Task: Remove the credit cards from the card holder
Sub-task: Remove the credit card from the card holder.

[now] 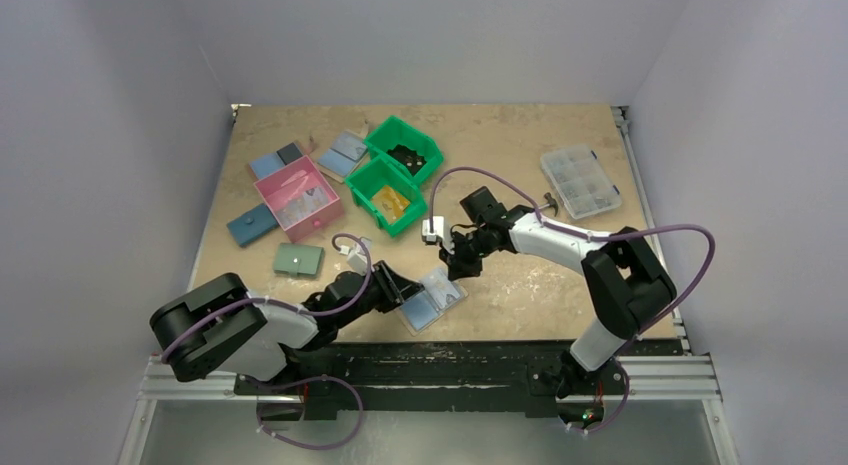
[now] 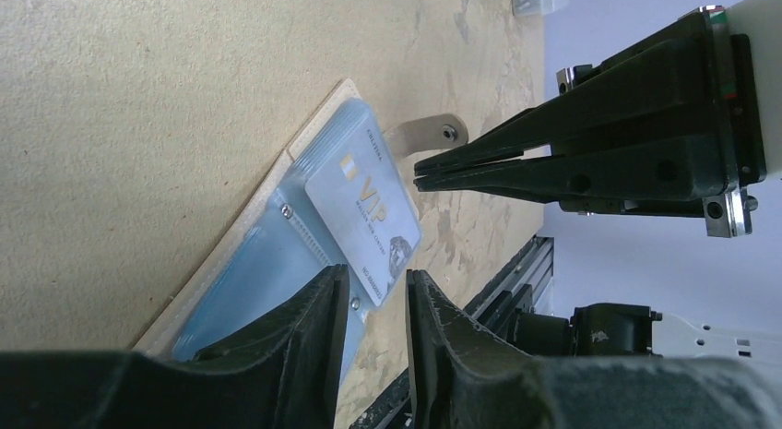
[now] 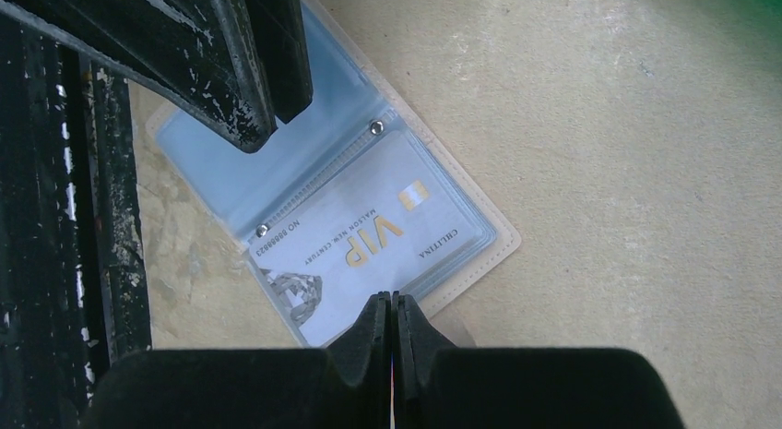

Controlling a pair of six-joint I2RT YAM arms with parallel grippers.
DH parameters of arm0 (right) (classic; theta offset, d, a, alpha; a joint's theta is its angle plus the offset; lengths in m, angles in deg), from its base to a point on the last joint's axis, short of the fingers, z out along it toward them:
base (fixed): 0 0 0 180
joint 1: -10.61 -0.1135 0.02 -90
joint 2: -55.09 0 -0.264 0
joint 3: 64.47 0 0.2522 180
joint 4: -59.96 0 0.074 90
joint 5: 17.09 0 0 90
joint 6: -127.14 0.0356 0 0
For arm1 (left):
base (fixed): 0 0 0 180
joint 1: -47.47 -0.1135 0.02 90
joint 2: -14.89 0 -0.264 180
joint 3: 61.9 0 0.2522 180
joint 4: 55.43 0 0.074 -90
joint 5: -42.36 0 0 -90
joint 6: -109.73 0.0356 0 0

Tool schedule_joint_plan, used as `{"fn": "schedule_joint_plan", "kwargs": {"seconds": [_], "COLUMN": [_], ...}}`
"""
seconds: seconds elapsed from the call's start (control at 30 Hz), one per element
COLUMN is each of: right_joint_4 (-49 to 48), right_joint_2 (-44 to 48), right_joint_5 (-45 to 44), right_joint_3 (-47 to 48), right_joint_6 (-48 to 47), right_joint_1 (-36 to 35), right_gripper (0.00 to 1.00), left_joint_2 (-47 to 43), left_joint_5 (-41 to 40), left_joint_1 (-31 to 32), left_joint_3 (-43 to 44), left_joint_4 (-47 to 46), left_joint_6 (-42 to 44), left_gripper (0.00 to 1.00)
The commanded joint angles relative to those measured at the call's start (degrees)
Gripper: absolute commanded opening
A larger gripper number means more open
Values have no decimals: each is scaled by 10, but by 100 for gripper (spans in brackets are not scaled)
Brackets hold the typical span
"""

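The card holder [image 1: 432, 301] lies open near the table's front edge, beige rim [image 3: 499, 241] outside and light-blue clear sleeves [image 2: 242, 274] inside. A pale credit card [image 3: 365, 233] with gold "VIP" lettering lies on its right panel [image 2: 363, 213]. My left gripper [image 2: 378, 276] stands open by a narrow gap with nothing in it. One of its fingers [image 3: 247, 89] sits over the left blue panel. My right gripper [image 3: 391, 298] is shut, its tip just above the card's long edge [image 1: 459, 269].
Two green bins [image 1: 404, 148] stand at the back; the nearer one [image 1: 372, 192] holds a yellow-orange flat thing. A pink box [image 1: 297, 203], a sage-green wallet [image 1: 298, 259], a dark-blue wallet [image 1: 252, 225] and a clear organiser [image 1: 580, 180] lie around. The black front rail [image 1: 480, 355] runs close by.
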Motion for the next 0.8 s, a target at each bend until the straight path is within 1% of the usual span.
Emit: {"fn": "schedule_joint_plan", "kwargs": {"seconds": [0.0, 0.17, 0.37, 0.53, 0.77], "right_joint_4": [2, 7, 11, 16, 34], "right_joint_2": [-7, -21, -30, -39, -54], "right_joint_5": [-12, -21, -28, -28, -17], "right_joint_3": [23, 30, 31, 34, 43], "right_joint_6": [4, 4, 2, 1, -6], "right_joint_1": [-7, -14, -18, -18, -24], "right_gripper": [1, 1, 1, 0, 0], "left_joint_2": [6, 21, 72, 135, 240], "left_joint_5": [-11, -7, 11, 27, 33], "left_joint_1": [5, 9, 11, 11, 11], "left_joint_3": [-2, -3, 8, 8, -6], "left_joint_4": [-33, -42, -82, -160, -304], "left_joint_6": [-11, -15, -24, -46, -97], "left_gripper": [33, 36, 39, 39, 39]}}
